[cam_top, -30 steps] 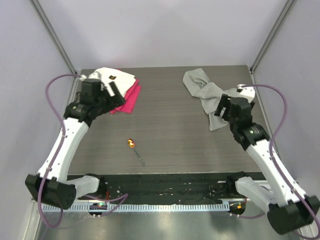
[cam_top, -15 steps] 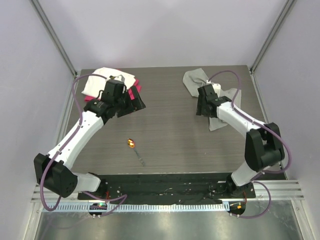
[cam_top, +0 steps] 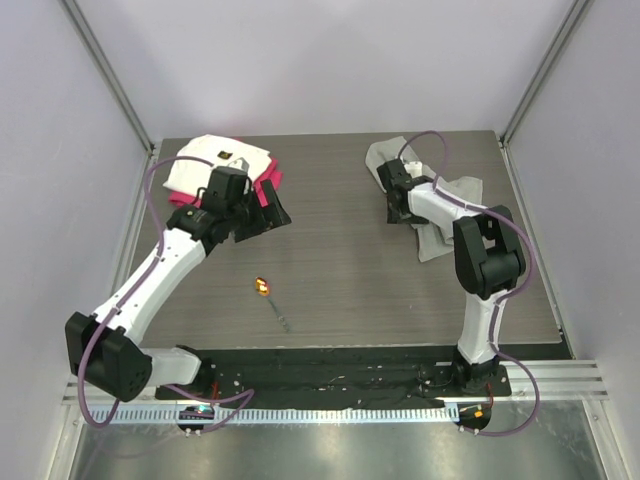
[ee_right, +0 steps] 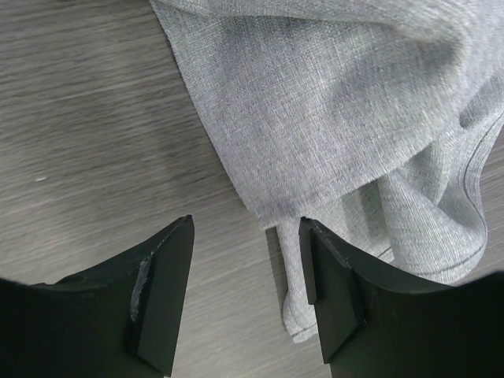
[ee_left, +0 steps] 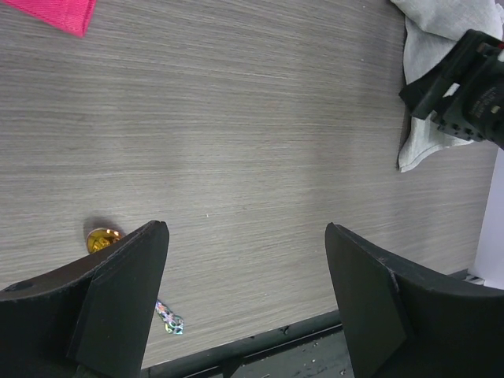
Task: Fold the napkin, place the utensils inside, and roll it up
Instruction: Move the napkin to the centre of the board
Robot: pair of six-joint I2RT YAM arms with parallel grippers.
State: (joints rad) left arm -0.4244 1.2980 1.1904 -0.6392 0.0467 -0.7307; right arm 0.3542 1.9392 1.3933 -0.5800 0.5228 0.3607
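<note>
The napkin (cam_top: 428, 192) lies crumpled at the table's back right; it fills the upper right of the right wrist view (ee_right: 339, 102). My right gripper (cam_top: 393, 196) is open and empty at the napkin's left edge, and a napkin corner lies between its jaws (ee_right: 246, 224). The utensil (cam_top: 269, 297) lies near the front middle, its orange end toward the back. My left gripper (cam_top: 272, 213) is open and empty above bare table, behind the utensil (ee_left: 246, 236). In the left wrist view the utensil's orange end (ee_left: 102, 239) peeks beside the left finger.
A folded white cloth (cam_top: 213, 160) and a magenta-red cloth (cam_top: 266, 186) lie at the back left, just behind my left gripper. A black rail (cam_top: 330, 362) runs along the table's near edge. Grey walls stand on both sides.
My right arm has swung in and its gripper now sits at the napkin's left edge. My left gripper has moved right, off the folded cloths.
</note>
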